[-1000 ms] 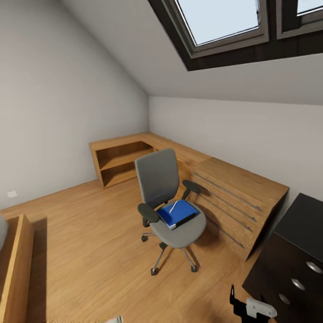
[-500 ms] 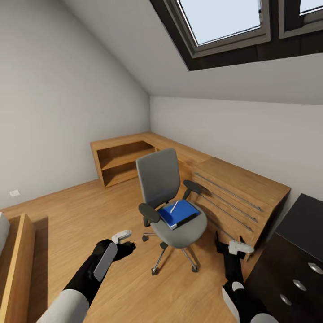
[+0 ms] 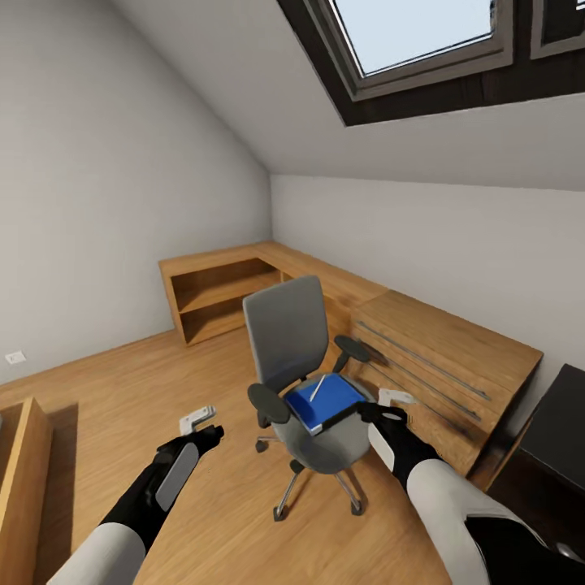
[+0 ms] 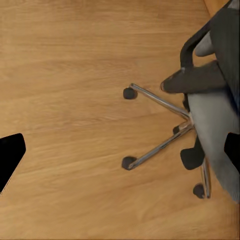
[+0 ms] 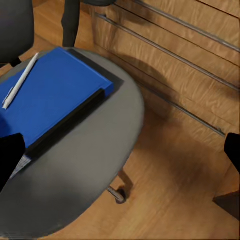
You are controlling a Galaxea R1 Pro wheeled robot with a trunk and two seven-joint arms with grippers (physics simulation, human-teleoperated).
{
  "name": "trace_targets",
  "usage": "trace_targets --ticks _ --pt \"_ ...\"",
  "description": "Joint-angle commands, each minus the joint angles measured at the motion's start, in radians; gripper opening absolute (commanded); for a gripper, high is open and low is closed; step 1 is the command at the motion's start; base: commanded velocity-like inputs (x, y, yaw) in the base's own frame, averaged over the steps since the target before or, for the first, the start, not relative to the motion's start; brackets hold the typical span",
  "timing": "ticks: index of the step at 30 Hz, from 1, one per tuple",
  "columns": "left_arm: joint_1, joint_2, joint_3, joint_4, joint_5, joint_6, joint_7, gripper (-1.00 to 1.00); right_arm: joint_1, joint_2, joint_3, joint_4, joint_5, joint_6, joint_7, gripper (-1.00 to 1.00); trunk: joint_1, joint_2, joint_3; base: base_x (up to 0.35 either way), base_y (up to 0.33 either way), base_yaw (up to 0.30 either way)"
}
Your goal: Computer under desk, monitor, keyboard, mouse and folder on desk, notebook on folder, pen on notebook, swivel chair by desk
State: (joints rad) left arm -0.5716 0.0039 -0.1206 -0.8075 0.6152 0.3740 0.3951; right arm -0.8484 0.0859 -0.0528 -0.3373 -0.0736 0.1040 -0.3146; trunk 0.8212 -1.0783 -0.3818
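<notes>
Standing just left of the right claw (image 3: 382, 404) and right of the left claw (image 3: 197, 422) is the swivel chair (image 3: 302, 370), the wooden table (image 3: 341, 284) beyond. On its seat beside the right claw lies the blue notebook (image 5: 50, 95) over a dark folder (image 5: 75, 117), pen (image 5: 19, 82) on top. Both claws are spread, holding nothing.

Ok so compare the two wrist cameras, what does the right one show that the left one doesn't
The right wrist view has the blue notebook with the pen on it, lying on a dark folder on the seat, plus the wooden desk's slatted side. The left wrist view has the chair's star base with casters and one armrest. Both share the swivel chair and the wooden floor.
</notes>
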Motion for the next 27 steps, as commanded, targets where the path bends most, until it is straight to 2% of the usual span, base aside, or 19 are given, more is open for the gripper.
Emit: trace_targets --ticks 1,4,8,9,11,14,20,27 --pt "0.000 0.001 -0.003 -0.003 0.007 -0.010 0.008 1.00 -0.001 0.008 -0.003 -0.001 -0.006 0.003 -0.003 1.00 0.001 -0.001 -0.001 0.322 0.000 0.000" --pt "0.008 0.006 -0.005 -0.044 -0.005 -0.048 0.007 1.00 -0.001 0.034 -0.005 0.003 -0.005 -0.003 -0.008 1.00 0.001 -0.001 -0.001 0.322 0.000 0.000" --pt "0.084 0.042 -0.005 -0.232 -0.018 -0.045 0.006 1.00 -0.001 0.038 -0.005 0.003 -0.002 -0.004 -0.009 1.00 0.001 -0.001 -0.002 0.322 0.000 0.104" --pt "0.142 0.056 -0.005 -0.348 -0.019 -0.027 0.007 1.00 -0.001 0.039 -0.005 0.005 -0.002 -0.004 -0.009 1.00 0.001 -0.001 -0.003 0.322 0.000 0.203" --pt "0.198 0.064 -0.005 -0.458 -0.019 0.010 0.009 1.00 -0.001 0.039 -0.005 0.009 -0.002 -0.005 -0.008 1.00 0.001 -0.001 -0.004 0.322 0.000 0.217" --pt "0.262 0.070 -0.005 -0.578 -0.019 0.077 0.011 1.00 -0.001 0.041 -0.004 0.013 -0.001 -0.007 -0.008 1.00 0.001 -0.001 -0.006 0.322 0.000 0.233" --pt "0.295 0.069 -0.005 -0.617 -0.018 0.118 0.013 1.00 -0.001 0.041 -0.004 0.015 0.000 -0.005 -0.007 1.00 0.001 -0.001 -0.009 0.313 0.000 0.224" --pt "0.298 0.069 -0.003 -0.621 -0.015 0.123 0.014 1.00 -0.001 0.044 0.000 0.017 0.001 -0.003 -0.004 1.00 0.001 -0.001 -0.011 0.153 0.000 0.047"
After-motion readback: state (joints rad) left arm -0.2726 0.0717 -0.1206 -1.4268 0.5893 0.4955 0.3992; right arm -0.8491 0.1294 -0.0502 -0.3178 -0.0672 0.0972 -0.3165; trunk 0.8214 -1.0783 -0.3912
